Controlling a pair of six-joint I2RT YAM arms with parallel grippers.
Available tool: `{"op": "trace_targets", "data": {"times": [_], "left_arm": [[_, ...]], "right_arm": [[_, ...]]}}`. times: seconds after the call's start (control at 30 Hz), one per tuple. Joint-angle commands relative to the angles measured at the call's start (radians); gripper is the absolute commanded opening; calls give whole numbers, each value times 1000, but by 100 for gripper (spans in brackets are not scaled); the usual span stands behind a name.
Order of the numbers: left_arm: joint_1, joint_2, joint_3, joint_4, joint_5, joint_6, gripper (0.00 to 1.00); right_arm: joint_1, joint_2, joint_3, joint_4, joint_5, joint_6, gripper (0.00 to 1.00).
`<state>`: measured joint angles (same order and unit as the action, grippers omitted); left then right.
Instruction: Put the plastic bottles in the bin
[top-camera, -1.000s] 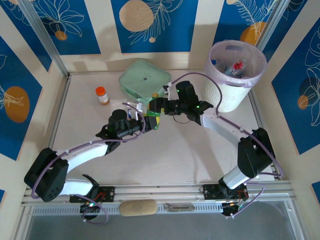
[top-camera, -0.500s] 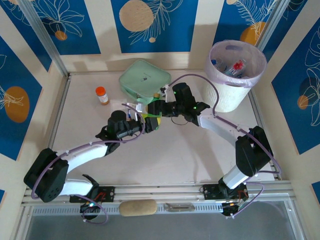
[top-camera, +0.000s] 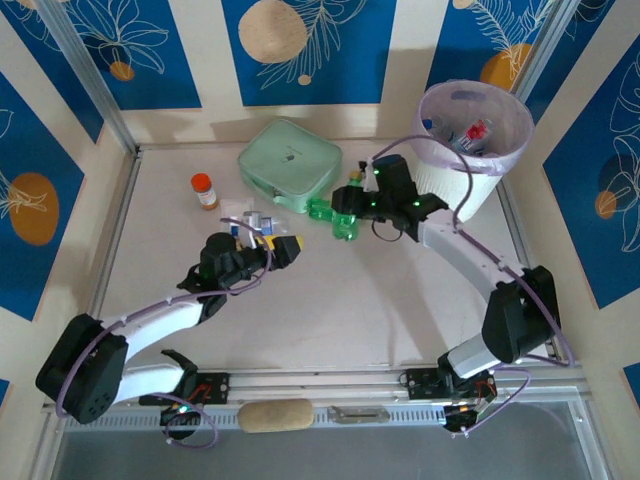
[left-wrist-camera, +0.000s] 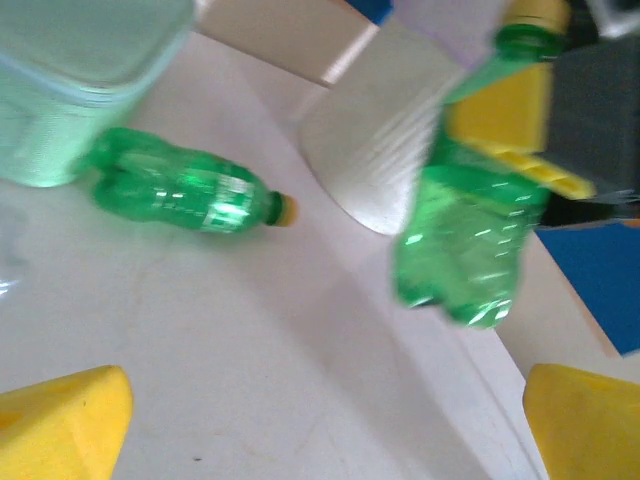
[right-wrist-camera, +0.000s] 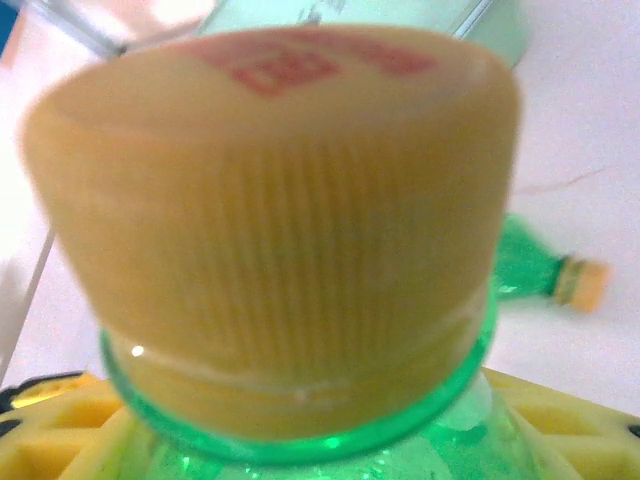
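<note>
your right claw (top-camera: 350, 203) pinches a green bottle (top-camera: 345, 228) near its neck; it could swing loose before the bin (top-camera: 455, 192) at the surface's far right corner. left claw (top-camera: 283, 245) spread.

Outside the one bin (top-camera: 490, 190) are two green bottles (left-wrist-camera: 185, 190) (left-wrist-camera: 462, 240); those inside cannot be counted. One orange-capped pill bottle (top-camera: 204, 190), one mint pouch (top-camera: 290, 160).

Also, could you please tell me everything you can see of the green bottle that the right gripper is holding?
The green bottle is translucent, dimpled plastic with a ridged yellow cap printed in red. It hangs roughly upright, cap up and slightly tilted, clamped just below the neck between the yellow pads of the right gripper. It seems clear of the table, short of the bin.
</note>
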<state>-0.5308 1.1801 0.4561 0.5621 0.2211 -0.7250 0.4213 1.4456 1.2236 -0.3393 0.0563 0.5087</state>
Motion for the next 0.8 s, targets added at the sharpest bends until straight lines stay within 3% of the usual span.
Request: {"op": "trace_targets", "data": {"times": [0.0, 0.13, 0.33, 0.77], "left_arm": [[15, -34, 13, -97, -59, 15, 100], [15, -36, 42, -185, -75, 40, 100], [15, 3, 41, -135, -15, 16, 100], [15, 42, 59, -105, 34, -1, 100]], "right_arm": [[-64, -72, 67, -28, 54, -72, 54], [-177, -105, 127, -15, -6, -70, 54], [-321, -127, 206, 90, -105, -9, 54], [-449, 59, 461, 183, 103, -110, 57]]}}
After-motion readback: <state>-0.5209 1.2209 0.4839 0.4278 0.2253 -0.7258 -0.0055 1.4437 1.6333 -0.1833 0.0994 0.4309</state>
